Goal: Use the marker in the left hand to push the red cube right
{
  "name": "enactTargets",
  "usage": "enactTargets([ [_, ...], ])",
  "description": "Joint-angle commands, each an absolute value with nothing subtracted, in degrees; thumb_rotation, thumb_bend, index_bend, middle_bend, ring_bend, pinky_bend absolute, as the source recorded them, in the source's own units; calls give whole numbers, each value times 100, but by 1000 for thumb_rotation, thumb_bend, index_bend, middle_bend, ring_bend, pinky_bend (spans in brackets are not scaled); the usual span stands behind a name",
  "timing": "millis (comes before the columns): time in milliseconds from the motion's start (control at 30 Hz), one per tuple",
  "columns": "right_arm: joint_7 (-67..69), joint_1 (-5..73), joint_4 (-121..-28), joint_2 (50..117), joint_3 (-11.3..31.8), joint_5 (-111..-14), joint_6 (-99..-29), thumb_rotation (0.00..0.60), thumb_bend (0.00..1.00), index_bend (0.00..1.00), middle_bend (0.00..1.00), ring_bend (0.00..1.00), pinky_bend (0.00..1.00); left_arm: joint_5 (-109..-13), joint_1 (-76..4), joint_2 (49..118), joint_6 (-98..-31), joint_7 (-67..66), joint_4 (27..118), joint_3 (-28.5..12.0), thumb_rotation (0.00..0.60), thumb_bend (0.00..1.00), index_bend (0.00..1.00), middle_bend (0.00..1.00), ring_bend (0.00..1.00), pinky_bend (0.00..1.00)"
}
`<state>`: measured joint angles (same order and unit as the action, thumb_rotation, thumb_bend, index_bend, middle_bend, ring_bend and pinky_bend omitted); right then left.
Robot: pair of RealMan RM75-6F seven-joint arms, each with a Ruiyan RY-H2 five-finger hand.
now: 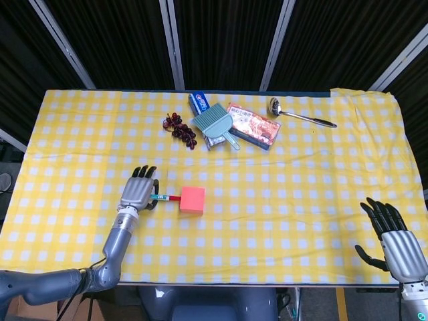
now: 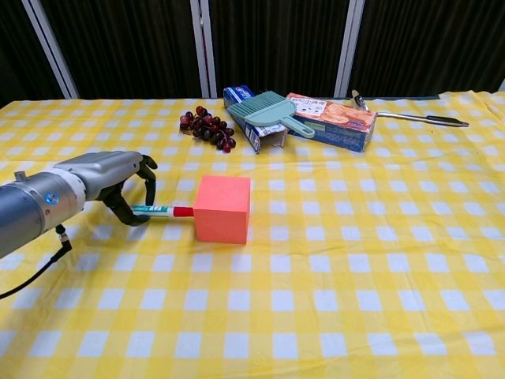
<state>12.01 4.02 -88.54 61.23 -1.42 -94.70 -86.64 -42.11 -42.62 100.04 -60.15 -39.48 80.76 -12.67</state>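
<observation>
The red cube (image 1: 192,200) (image 2: 222,208) sits on the yellow checked cloth, left of the middle. My left hand (image 1: 138,193) (image 2: 118,182) grips a white marker (image 1: 165,197) (image 2: 162,211) that lies level and points right. Its red cap touches the cube's left face. At the near right corner of the table, in the head view only, my right hand (image 1: 394,242) hovers with fingers spread and holds nothing.
At the back of the table lie a bunch of dark grapes (image 1: 180,126) (image 2: 207,128), a teal dustpan (image 1: 215,126) (image 2: 272,110) on a blue box, a snack box (image 1: 253,125) (image 2: 331,120) and a metal ladle (image 1: 298,114) (image 2: 406,116). Bare cloth (image 2: 379,237) stretches right of the cube.
</observation>
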Motion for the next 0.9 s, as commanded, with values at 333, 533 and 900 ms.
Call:
enactTargets([
  [333, 1205, 408, -8866, 6119, -154, -9490, -8657, 600, 342, 0, 0, 0, 45, -4066, -4606, 10392, -5999, -4131, 7994, -1434, 600, 441, 588, 66, 0, 30],
  [533, 1220, 411, -8866, 6117, -152, -9489, -8657, 600, 342, 0, 0, 0, 45, -3995, -4843, 10612, -5981, -4267, 7892, -1538, 600, 441, 588, 66, 0, 30],
  [900, 1256, 411, -8866, 6107, -157, -9487, -8654, 600, 342, 0, 0, 0, 45, -3886, -5266, 10946, -5901, -4459, 7593, -1729, 600, 441, 591, 66, 0, 29],
])
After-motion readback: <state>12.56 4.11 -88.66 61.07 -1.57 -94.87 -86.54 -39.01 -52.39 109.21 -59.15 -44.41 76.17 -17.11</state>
